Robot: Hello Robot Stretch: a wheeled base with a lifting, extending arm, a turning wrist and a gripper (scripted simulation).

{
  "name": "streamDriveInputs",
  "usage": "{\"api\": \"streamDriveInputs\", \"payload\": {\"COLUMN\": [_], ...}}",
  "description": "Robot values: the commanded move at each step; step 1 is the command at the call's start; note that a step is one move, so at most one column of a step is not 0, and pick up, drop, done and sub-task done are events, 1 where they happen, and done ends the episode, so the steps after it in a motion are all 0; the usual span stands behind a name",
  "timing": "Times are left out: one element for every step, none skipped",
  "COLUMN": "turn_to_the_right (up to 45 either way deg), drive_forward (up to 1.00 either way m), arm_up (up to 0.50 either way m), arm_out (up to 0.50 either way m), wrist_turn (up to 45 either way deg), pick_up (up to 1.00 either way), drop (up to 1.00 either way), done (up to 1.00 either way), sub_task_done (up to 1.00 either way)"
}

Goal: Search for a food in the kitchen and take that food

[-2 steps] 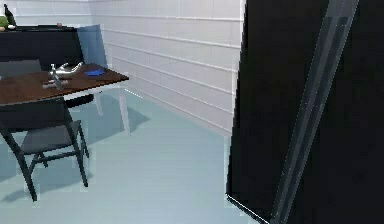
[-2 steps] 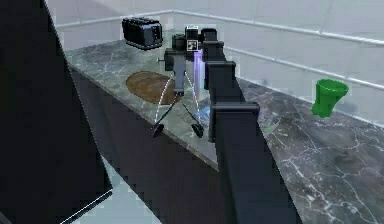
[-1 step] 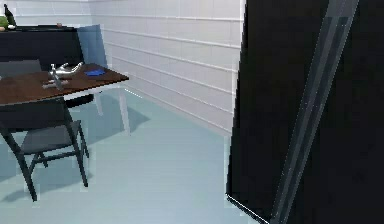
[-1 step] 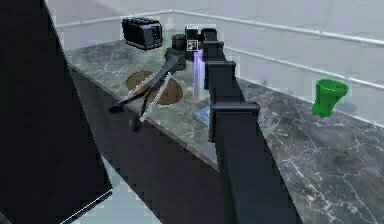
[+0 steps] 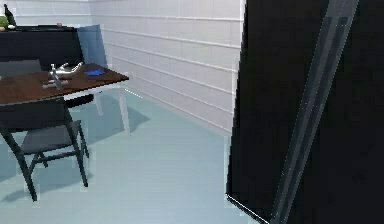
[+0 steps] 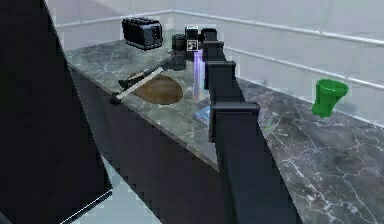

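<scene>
The arm (image 6: 238, 135) reaches out over a grey marble counter (image 6: 300, 160). At its far end, left of two white squares, is my gripper (image 6: 179, 52), near the wall between a black toaster (image 6: 143, 32) and a pale violet bottle (image 6: 200, 72). I cannot tell whether it holds anything. Left of the arm a brown oval thing lies on the counter by my gripper's slim fingers. A green cup (image 6: 328, 97) stands at the right by the wall. A small green-yellow thing (image 5: 8, 17) lies on a dark sideboard far back in the forward view.
A tall black fridge (image 5: 310, 110) takes up the forward view's right and stands again at the arm side view's left as a black fridge (image 6: 40, 120). A dark wooden table (image 5: 50, 85) with small items and a dark chair (image 5: 45, 135) stand at the left. Pale floor (image 5: 160, 160) lies between them.
</scene>
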Motion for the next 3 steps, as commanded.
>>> {"api": "streamDriveInputs", "payload": {"turn_to_the_right": [0.0,0.0,0.0], "drive_forward": [0.00,0.00,0.00], "arm_up": [0.00,0.00,-0.12], "arm_out": [0.00,0.00,0.00], "wrist_turn": [45.0,9.0,0.0], "pick_up": [0.00,0.00,0.00], "drop": [0.00,0.00,0.00], "done": [0.00,0.00,0.00], "sub_task_done": [0.00,0.00,0.00]}}
